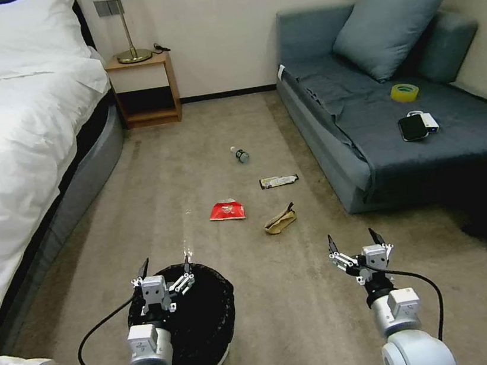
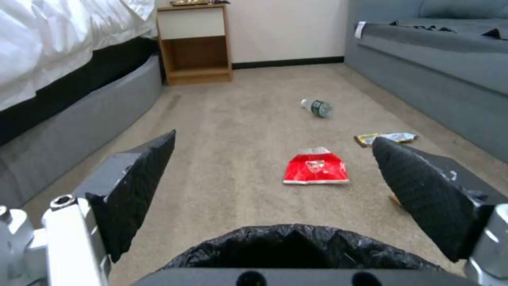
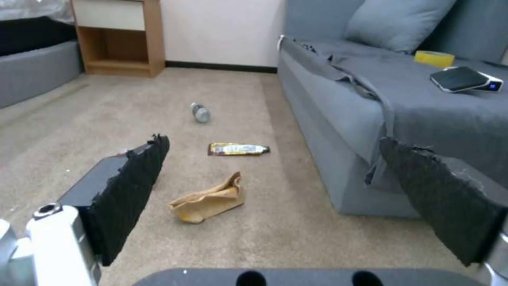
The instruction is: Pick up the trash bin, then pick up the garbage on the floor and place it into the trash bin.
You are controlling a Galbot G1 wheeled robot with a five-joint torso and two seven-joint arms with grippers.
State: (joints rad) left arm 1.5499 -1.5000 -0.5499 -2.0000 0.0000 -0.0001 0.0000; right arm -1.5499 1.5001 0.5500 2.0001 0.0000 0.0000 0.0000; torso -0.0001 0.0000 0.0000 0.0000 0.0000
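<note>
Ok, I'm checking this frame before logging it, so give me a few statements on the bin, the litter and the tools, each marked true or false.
1. The left tool is open above the trash bin. True.
2. The red snack packet lies inside the bin. False: it lies on the carpet beyond it.
3. The right tool holds the tan scrap. False: it is open and empty, and the scrap lies on the floor.
4. The small bottle lies on its side. True.
5. The bar wrapper lies on the sofa. False: it lies on the carpet.
</note>
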